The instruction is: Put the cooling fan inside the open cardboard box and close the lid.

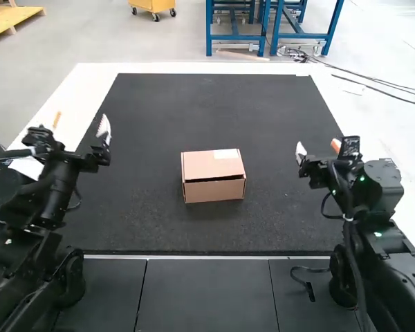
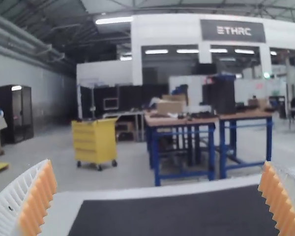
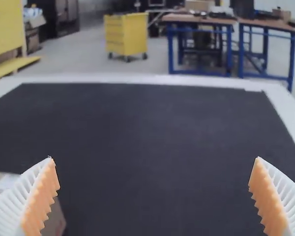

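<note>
Though closed, box [image 1: 214, 176] on black mat [image 1: 152, 117]

Bright, even light; faint shadows.

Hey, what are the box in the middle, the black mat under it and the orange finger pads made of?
Box: brown cardboard by the look, matte, with folded edges and a pale label. Mat: black, dull, finely grained, likely rubber or foam. Pads: orange, ridged, probably soft rubber, on white ribbed plastic fingers.
</note>
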